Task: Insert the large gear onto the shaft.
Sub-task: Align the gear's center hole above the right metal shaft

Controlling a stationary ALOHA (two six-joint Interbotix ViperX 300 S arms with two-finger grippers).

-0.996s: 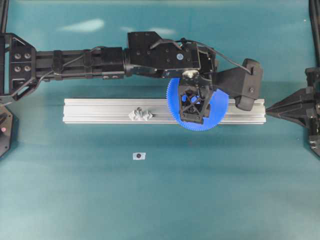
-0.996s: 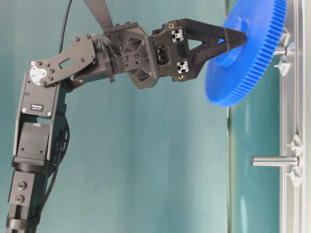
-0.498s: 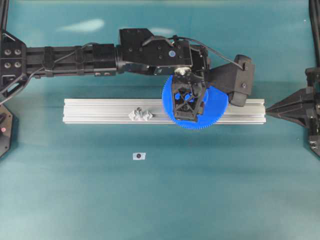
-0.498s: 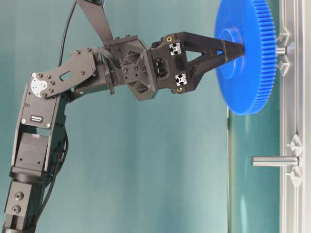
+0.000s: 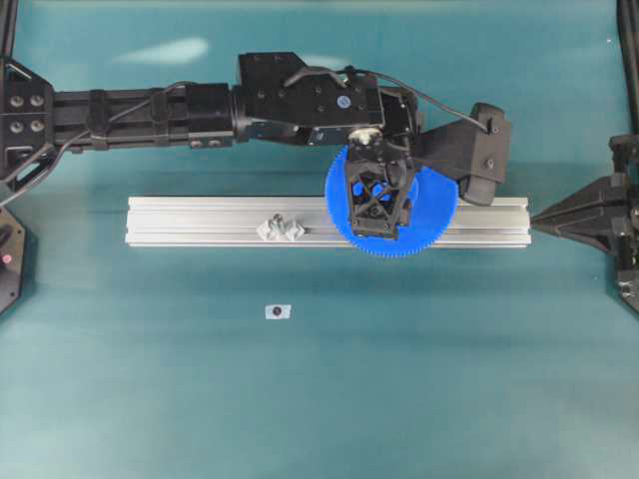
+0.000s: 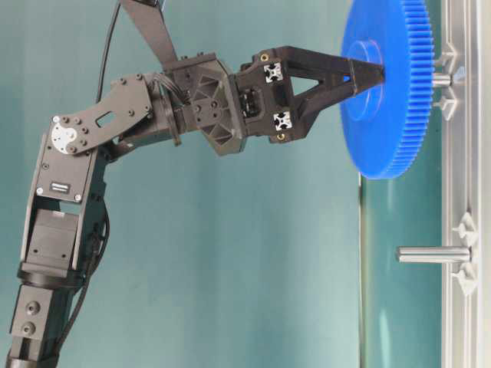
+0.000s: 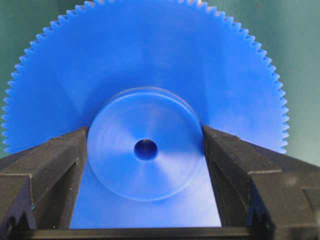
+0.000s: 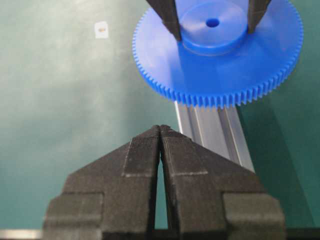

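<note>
Now the left gripper (image 6: 367,73) pinches the large gear (image 6: 391,84) by its hub, held over the shaft (image 6: 441,78), at three o'clock of the look-alike pin (image 5: 281,228); right gripper (image 8: 160,131) pressed together

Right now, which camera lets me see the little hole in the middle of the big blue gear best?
The left wrist view: the hole sits dead centre, close and dark, on the large gear. The right wrist view shows it small. In the overhead view the left gripper covers it; the table-level view sees the gear at a slant, the hole hidden by the gripper.
</note>
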